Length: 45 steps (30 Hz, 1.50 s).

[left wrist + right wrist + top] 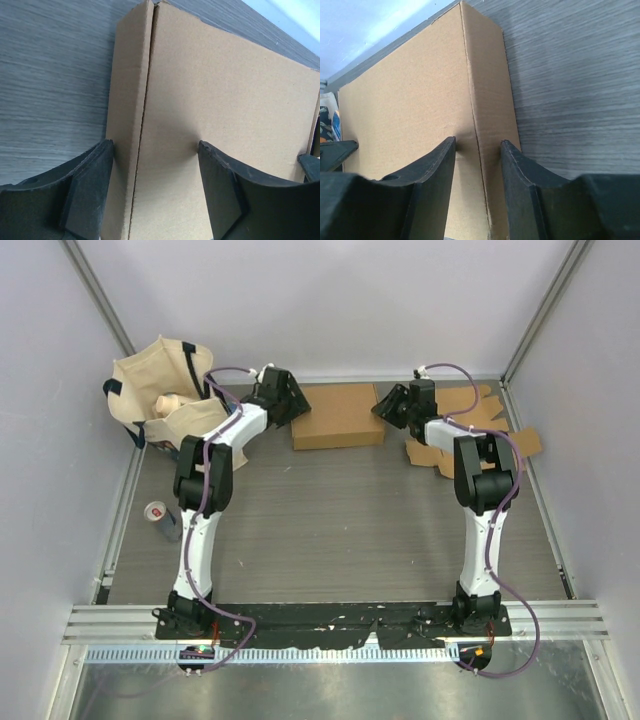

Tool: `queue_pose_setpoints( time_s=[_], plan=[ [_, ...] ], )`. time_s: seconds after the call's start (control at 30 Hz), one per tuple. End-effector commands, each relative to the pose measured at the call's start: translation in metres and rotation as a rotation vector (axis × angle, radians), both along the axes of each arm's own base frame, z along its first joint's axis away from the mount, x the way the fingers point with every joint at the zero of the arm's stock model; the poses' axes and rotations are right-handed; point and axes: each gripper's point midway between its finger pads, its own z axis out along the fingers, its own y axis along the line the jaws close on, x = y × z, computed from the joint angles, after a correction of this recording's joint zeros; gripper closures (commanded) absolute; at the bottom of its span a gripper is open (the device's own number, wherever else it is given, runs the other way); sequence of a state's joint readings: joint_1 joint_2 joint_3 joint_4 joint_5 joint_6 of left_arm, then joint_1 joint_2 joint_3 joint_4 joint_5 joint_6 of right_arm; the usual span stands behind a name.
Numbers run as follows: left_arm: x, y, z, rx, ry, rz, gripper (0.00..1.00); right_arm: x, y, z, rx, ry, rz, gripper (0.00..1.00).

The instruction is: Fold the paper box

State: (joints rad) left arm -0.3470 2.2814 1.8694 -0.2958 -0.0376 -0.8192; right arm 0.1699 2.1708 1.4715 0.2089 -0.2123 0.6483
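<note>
A closed brown paper box lies flat at the back middle of the table. My left gripper is at its left end and is open. In the left wrist view the fingers straddle the box's left top edge, one beside the side wall and one over the lid. My right gripper is at the box's right end and is open. In the right wrist view its fingers straddle the right top edge of the box. Neither gripper visibly clamps the cardboard.
A cream tote bag with things in it stands at the back left. A drink can stands by the left edge. Flat unfolded cardboard sheets lie at the back right, under the right arm. Walls enclose the table.
</note>
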Motion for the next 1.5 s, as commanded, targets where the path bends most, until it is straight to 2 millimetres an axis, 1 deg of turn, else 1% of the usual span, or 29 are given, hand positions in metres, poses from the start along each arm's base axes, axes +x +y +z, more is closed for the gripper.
queue_pose_setpoints(
  time_s=[0.0, 0.03, 0.07, 0.1, 0.13, 0.17, 0.2, 0.23, 0.27, 0.3, 0.33, 0.37, 0.4, 0.43, 0.47, 0.5, 0.53, 0.57, 0.63, 0.67, 0.73, 0.8, 0.83, 0.93, 0.97, 1.1, 1.37, 1.4, 1.47],
  plan=[
    [0.015, -0.016, 0.036, 0.01, -0.097, -0.055, 0.25, 0.009, 0.025, 0.016, -0.007, -0.047, 0.067, 0.5],
    [0.013, -0.013, 0.036, 0.029, -0.086, -0.055, 0.23, 0.01, 0.023, 0.02, -0.016, -0.039, 0.063, 0.42],
    [0.016, -0.01, 0.051, 0.049, -0.112, -0.059, 0.21, 0.009, 0.02, 0.023, -0.038, -0.037, 0.062, 0.35],
    [0.014, -0.008, 0.058, 0.069, -0.115, -0.056, 0.18, 0.012, 0.002, 0.043, -0.107, -0.068, 0.006, 0.27],
    [0.012, -0.003, 0.065, 0.104, -0.123, -0.042, 0.16, 0.0, -0.014, 0.04, -0.166, 0.009, -0.034, 0.16],
    [0.007, 0.001, 0.089, 0.134, -0.164, -0.044, 0.13, -0.003, -0.029, 0.046, -0.21, 0.032, -0.067, 0.13],
    [0.003, 0.0, 0.1, 0.155, -0.181, -0.048, 0.06, -0.007, -0.054, 0.064, -0.247, 0.038, -0.118, 0.13],
    [-0.002, 0.005, 0.108, 0.188, -0.185, -0.029, 0.05, -0.019, -0.084, 0.063, -0.354, 0.097, -0.177, 0.12],
    [-0.007, 0.007, 0.121, 0.2, -0.202, -0.027, 0.04, -0.027, -0.099, 0.069, -0.407, 0.108, -0.199, 0.12],
    [-0.016, 0.004, 0.143, 0.212, -0.237, -0.042, 0.04, -0.036, -0.11, 0.072, -0.464, 0.112, -0.197, 0.12],
    [-0.023, 0.004, 0.155, 0.224, -0.252, -0.042, 0.05, -0.054, -0.128, 0.072, -0.589, 0.141, -0.192, 0.12],
    [-0.033, -0.004, 0.162, 0.244, -0.267, -0.058, 0.05, -0.065, -0.136, 0.066, -0.657, 0.174, -0.178, 0.12],
    [-0.045, -0.005, 0.19, 0.238, -0.316, -0.063, 0.07, -0.075, -0.142, 0.059, -0.717, 0.215, -0.17, 0.13],
    [-0.052, -0.011, 0.203, 0.227, -0.346, -0.071, 0.09, -0.098, -0.16, 0.045, -0.849, 0.317, -0.203, 0.14],
    [-0.067, -0.027, 0.201, 0.216, -0.348, -0.115, 0.1, -0.11, -0.168, 0.041, -0.943, 0.365, -0.196, 0.15],
    [-0.083, -0.032, 0.227, 0.184, -0.398, -0.134, 0.14, -0.121, -0.177, 0.039, -1.025, 0.405, -0.21, 0.16],
    [-0.092, -0.042, 0.237, 0.159, -0.427, -0.153, 0.15, -0.138, -0.178, 0.031, -1.112, 0.452, -0.183, 0.17],
    [-0.111, -0.057, 0.229, 0.151, -0.418, -0.194, 0.16, -0.146, -0.189, 0.043, -1.22, 0.454, -0.212, 0.18],
    [-0.135, -0.067, 0.245, 0.085, -0.447, -0.223, 0.18, -0.164, -0.185, 0.038, -1.293, 0.463, -0.176, 0.2],
    [-0.146, -0.075, 0.23, 0.065, -0.409, -0.254, 0.19, -0.168, -0.177, 0.045, -1.31, 0.437, -0.171, 0.2],
    [-0.165, -0.089, 0.231, -0.039, -0.378, -0.327, 0.19, -0.176, -0.167, 0.039, -1.307, 0.433, -0.117, 0.22],
    [-0.188, -0.099, 0.216, -0.081, -0.322, -0.404, 0.19, -0.179, -0.159, 0.03, -1.298, 0.429, -0.078, 0.25],
    [-0.203, -0.101, 0.224, -0.111, -0.326, -0.444, 0.19, -0.181, -0.159, 0.025, -1.304, 0.443, -0.069, 0.26],
    [-0.237, -0.104, 0.201, -0.135, -0.276, -0.515, 0.19, -0.179, -0.172, 0.01, -1.405, 0.472, -0.068, 0.32],
    [-0.249, -0.101, 0.214, -0.154, -0.31, -0.53, 0.19, -0.178, -0.174, 0.006, -1.427, 0.482, -0.07, 0.33],
    [-0.269, -0.091, 0.216, -0.146, -0.321, -0.564, 0.19, -0.168, -0.173, -0.009, -1.454, 0.506, -0.073, 0.42],
    [-0.294, -0.068, 0.207, -0.102, -0.317, -0.589, 0.2, -0.173, -0.182, -0.041, -1.415, 0.535, -0.041, 0.52],
    [-0.297, -0.065, 0.207, -0.098, -0.322, -0.588, 0.2, -0.171, -0.183, -0.042, -1.415, 0.532, -0.051, 0.62],
    [-0.3, -0.061, 0.195, -0.081, -0.304, -0.582, 0.2, -0.167, -0.182, -0.043, -1.421, 0.533, -0.071, 0.74]
  ],
)
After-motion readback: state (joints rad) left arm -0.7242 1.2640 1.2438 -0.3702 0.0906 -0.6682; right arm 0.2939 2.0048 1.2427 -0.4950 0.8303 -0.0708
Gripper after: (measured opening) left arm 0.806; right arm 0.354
